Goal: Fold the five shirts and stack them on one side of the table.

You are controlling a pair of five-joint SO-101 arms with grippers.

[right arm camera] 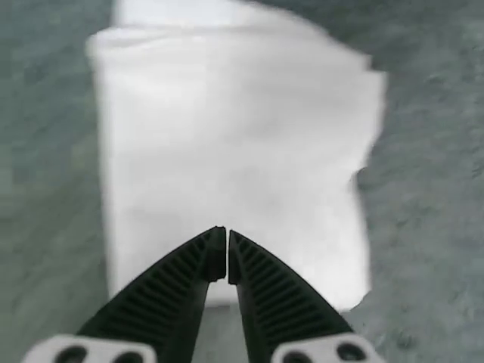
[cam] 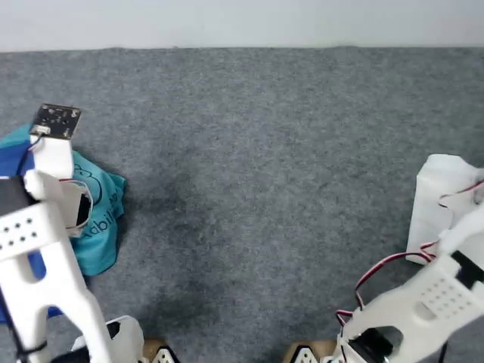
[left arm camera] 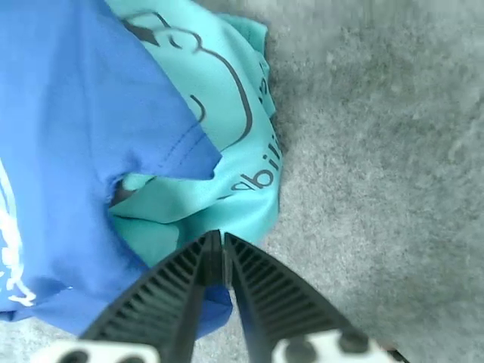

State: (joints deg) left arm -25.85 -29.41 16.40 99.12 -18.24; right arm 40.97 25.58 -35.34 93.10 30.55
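Hovering at the bench's [cam: 265, 151] left edge, left claw [left arm camera: 224, 253] pressed together above teal shirt [left arm camera: 227, 113] and blue shirt [left arm camera: 68, 136]; right claw [right arm camera: 227, 249] likewise above white shirt [right arm camera: 227, 128], right edge.

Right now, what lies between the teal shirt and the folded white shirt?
Nothing but bare grey table covering. The high view shows that stretch empty all the way from the teal shirt to the white shirt.

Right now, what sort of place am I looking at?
Probably a robotics test bench: a grey carpeted table, a white left arm and right arm, a crumpled teal shirt and blue shirt, a folded white shirt.
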